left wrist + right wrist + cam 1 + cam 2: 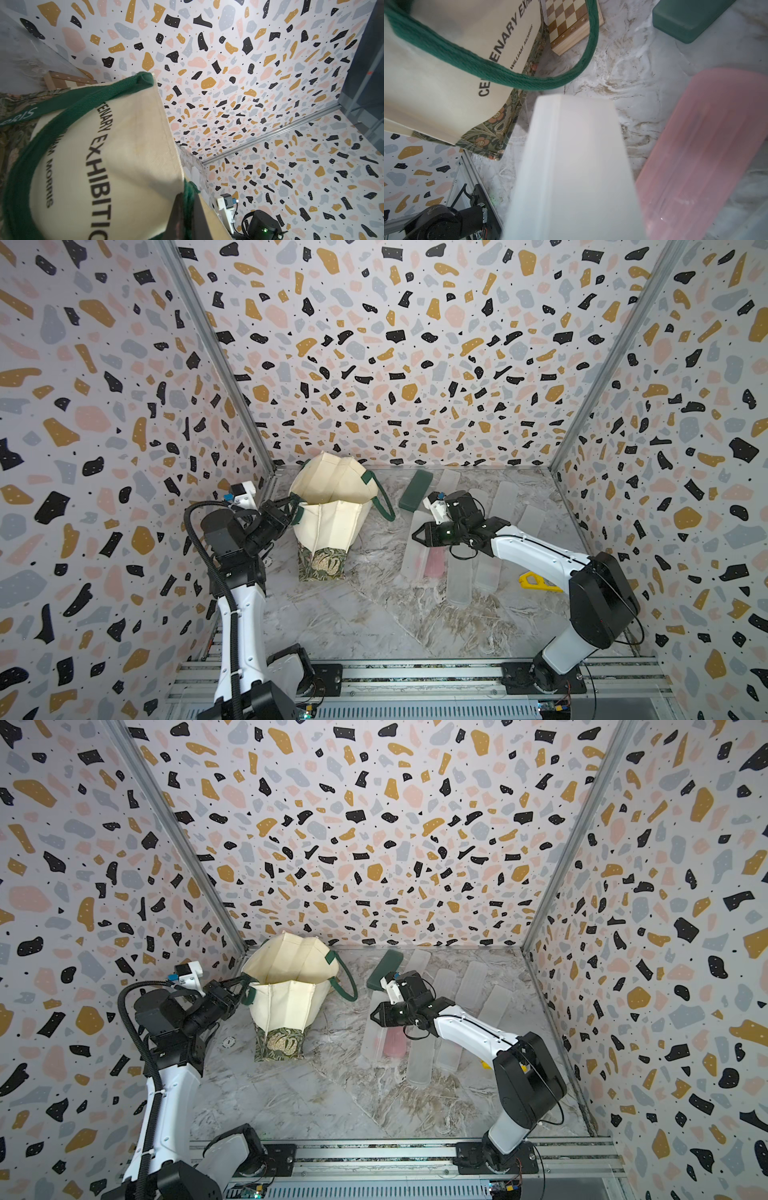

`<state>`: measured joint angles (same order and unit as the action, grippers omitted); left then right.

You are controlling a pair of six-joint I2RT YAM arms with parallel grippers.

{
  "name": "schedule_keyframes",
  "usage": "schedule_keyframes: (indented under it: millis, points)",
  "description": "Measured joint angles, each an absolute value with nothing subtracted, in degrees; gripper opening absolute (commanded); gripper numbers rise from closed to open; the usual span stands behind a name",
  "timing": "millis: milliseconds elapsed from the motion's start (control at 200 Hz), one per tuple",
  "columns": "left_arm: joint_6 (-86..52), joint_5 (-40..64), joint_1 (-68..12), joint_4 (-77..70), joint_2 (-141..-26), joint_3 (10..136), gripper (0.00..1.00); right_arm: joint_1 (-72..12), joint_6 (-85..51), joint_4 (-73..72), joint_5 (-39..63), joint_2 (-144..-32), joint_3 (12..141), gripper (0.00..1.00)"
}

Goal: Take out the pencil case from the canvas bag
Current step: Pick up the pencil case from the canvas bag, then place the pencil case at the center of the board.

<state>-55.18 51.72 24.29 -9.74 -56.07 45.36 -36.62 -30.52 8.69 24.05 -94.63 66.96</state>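
Note:
The cream canvas bag (332,514) stands upright at the back left of the table with its mouth open, and only cream lining shows inside in both top views. My left gripper (289,502) is shut on the bag's dark green strap handle (190,193) at the left rim. To the right of the bag, my right gripper (417,536) hangs above the table, pointing towards it. A frosted white pencil case (575,166) fills the right wrist view from the jaws outwards and hides the fingers. The gripper is shut on it.
A dark green case (415,490), a pink case (435,562) and several frosted cases (505,497) lie on the marble table right of the bag. A yellow object (534,583) lies by the right arm. A wooden chessboard (571,25) lies behind the bag.

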Motion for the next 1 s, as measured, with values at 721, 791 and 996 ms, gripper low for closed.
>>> schedule_keyframes:
  millis: [721,791,996]
  points:
    - [-60.6,59.5,24.3,-28.8,-64.5,43.2,0.0,-37.1,-31.1,5.5,31.4,-111.9,77.1,0.32]
    - [-60.6,59.7,24.3,-28.8,-64.5,43.1,0.0,-37.3,-31.4,4.6,31.9,-113.5,77.9,0.34]
    - [-60.5,60.0,24.3,-27.7,-63.5,43.1,0.0,-37.3,-31.8,5.9,31.8,-118.3,79.7,0.46]
